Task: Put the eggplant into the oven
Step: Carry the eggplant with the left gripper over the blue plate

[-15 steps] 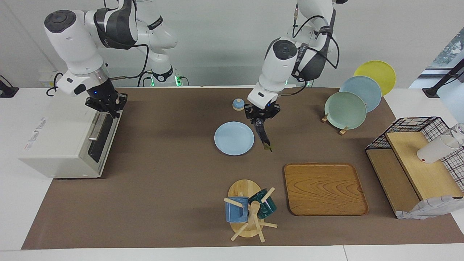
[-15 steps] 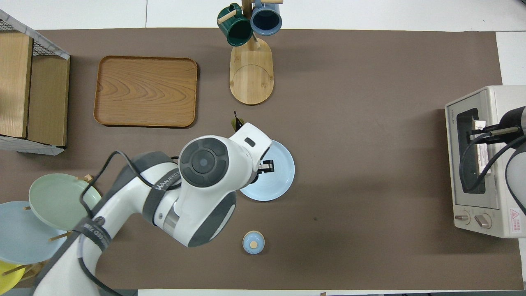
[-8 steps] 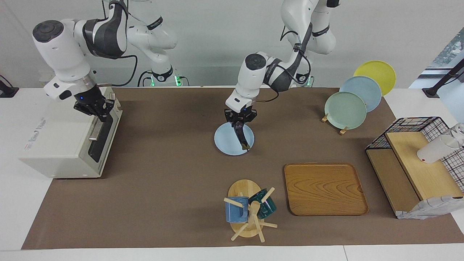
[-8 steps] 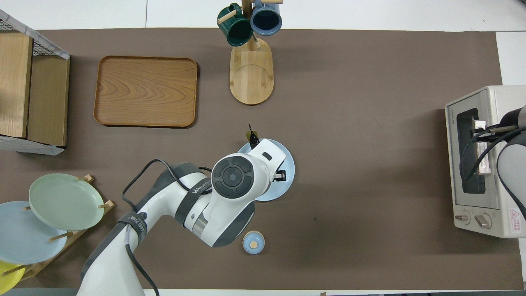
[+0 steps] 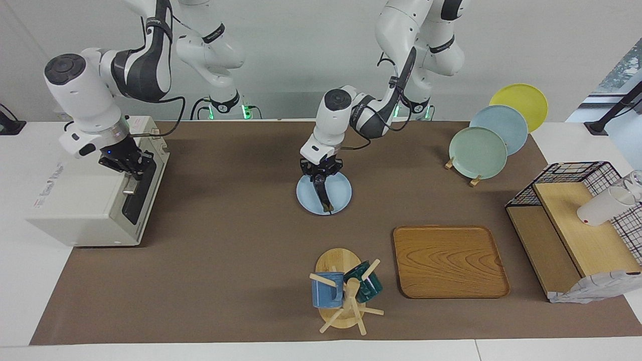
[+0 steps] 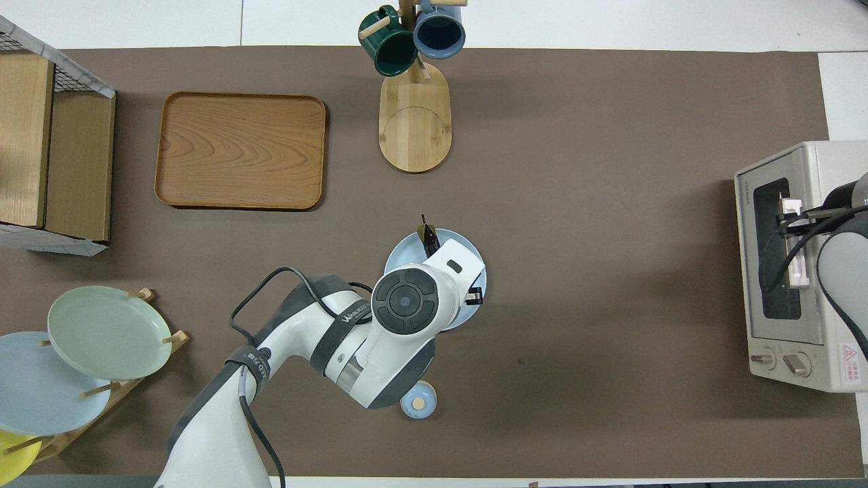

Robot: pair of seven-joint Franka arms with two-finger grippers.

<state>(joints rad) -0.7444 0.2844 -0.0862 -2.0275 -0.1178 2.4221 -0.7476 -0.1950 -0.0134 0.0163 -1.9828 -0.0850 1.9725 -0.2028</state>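
Observation:
The eggplant [image 5: 324, 195], slim and dark, hangs slantwise from my left gripper [image 5: 320, 178], which is shut on its blunt end. Its stem tip [image 6: 426, 232] points away from the robots, low over the pale blue plate [image 5: 342, 193] at the middle of the mat. I cannot tell whether the tip touches the plate. In the overhead view the left wrist hides the grip. The off-white oven [image 5: 75, 200] stands at the right arm's end of the table with its dark glass door up. My right gripper [image 5: 128, 167] is shut, with its tips at the door's silver handle [image 6: 801, 268]. Whether it grips the bar I cannot tell.
A wooden tray [image 5: 449, 260] and a mug tree [image 5: 343, 293] with two mugs lie farther from the robots than the plate. A small blue lidded pot [image 6: 418, 402] sits nearer to them. A plate rack [image 5: 479, 153] and a wire basket [image 5: 577, 173] stand toward the left arm's end.
The left gripper has carried the eggplant from beside the blue plate to over it, toward the right arm's end, and lower. The right gripper has come down along the oven's front to the handle.

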